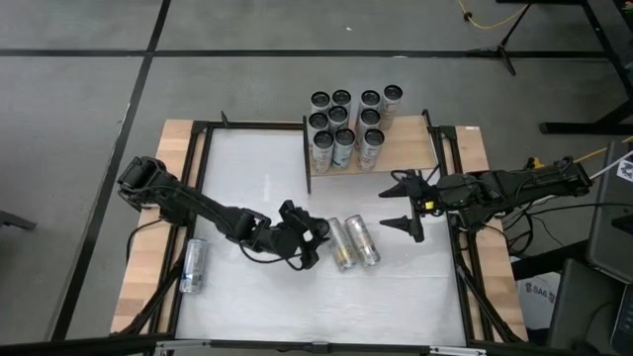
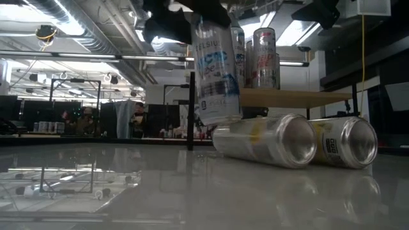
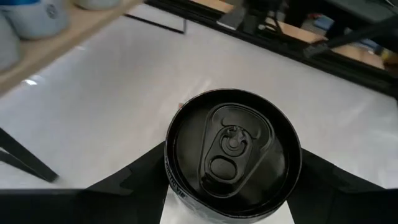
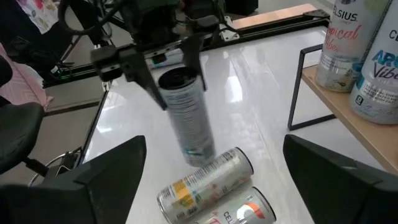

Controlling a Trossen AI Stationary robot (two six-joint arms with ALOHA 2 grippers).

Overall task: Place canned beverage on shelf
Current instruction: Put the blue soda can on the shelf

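My left gripper [image 1: 307,237] is shut on a silver beverage can with a black lid [image 4: 185,115], just left of two silver cans [image 1: 351,242] that lie on their sides mid-table. In the low view the held can [image 2: 217,70] hangs above the tabletop. The shelf [image 1: 407,150], a pale wooden board on black posts, stands at the far side with several upright cans [image 1: 346,124] on it. My right gripper [image 1: 403,205] hovers open near the shelf's right front corner, with nothing between its fingers. My left gripper pinches the can's wall just below its black top rim [image 3: 180,186], one finger [image 3: 134,183] on each side. The fingers come from the table's left, slanting down. The can hangs below them nearly upright, slightly tilted, its bottom [image 2: 220,118] clear of the table beside the lying cans.
Another can [image 1: 193,265] lies on its side by the table's left edge. Black frame rails [image 1: 465,267] run along the table's sides. A black shelf post [image 2: 190,108] stands just behind the held can. White tabletop [image 1: 297,307] lies open toward the near edge.
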